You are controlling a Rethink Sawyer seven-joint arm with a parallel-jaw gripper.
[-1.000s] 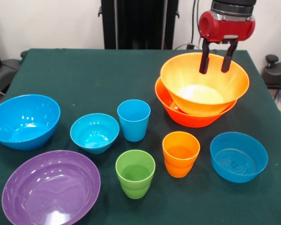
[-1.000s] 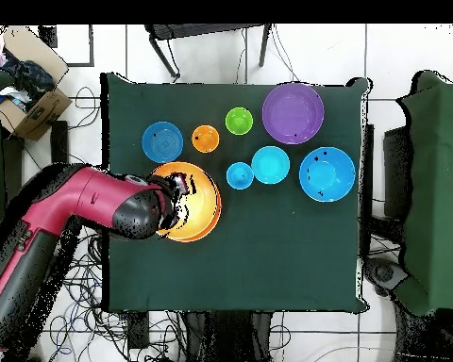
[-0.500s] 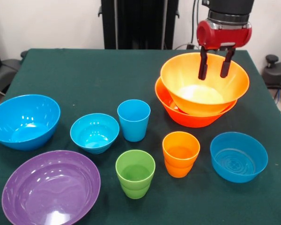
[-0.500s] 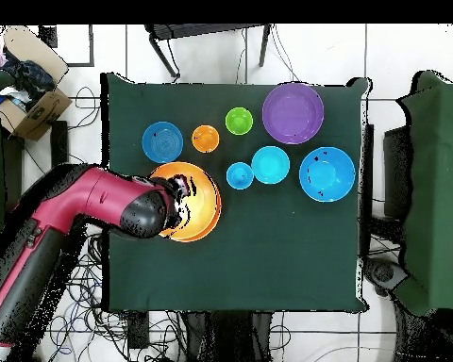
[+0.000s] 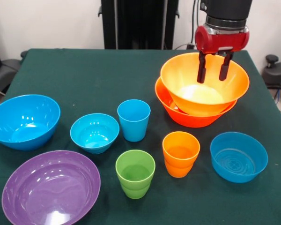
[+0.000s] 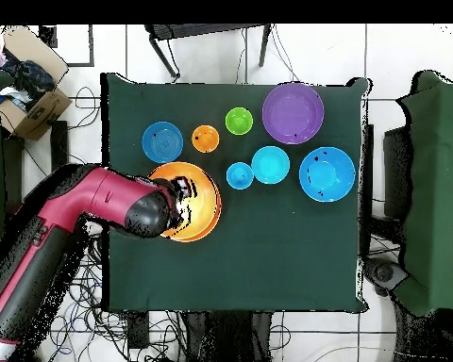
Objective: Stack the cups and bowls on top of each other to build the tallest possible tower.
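Since the earlier front frames we log the gripper (image 5: 211,68) sinking slightly: its fingers, which were higher before, now hang lower over the upper orange bowl (image 5: 204,82), spread apart and holding nothing. That bowl sits nested, slightly tilted, in the darker orange bowl (image 5: 178,114) at the table's (image 5: 75,70) far right. We read this as an open gripper coming down: the tower (image 5: 196,105) stands two bowls high, and everything else waits to be added.

Front view, the rest: large blue bowl (image 5: 23,121) at far left, purple bowl (image 5: 50,188) at near left, smaller blue bowl (image 5: 94,132) beside the blue cup (image 5: 133,120). Green cup (image 5: 135,173) and orange cup (image 5: 180,153) stand upright in front of the tower; another blue bowl (image 5: 238,156) sits at near right. We see no red bowl. All loose pieces are apart from each other.

Overhead view: the arm's (image 6: 60,236) head has moved slightly to the right and covers one side of the orange stack (image 6: 200,203); the fingers are hidden here. Loose pieces line up beyond it: blue bowl (image 6: 162,141), orange cup (image 6: 205,139), green cup (image 6: 238,121), purple bowl (image 6: 293,112), blue cup (image 6: 240,175), two more blue bowls (image 6: 270,165) (image 6: 327,174).

Obstacles, our judgement: the orange cup and the near-right blue bowl stand closest to the tower and could be clipped on the next reach.
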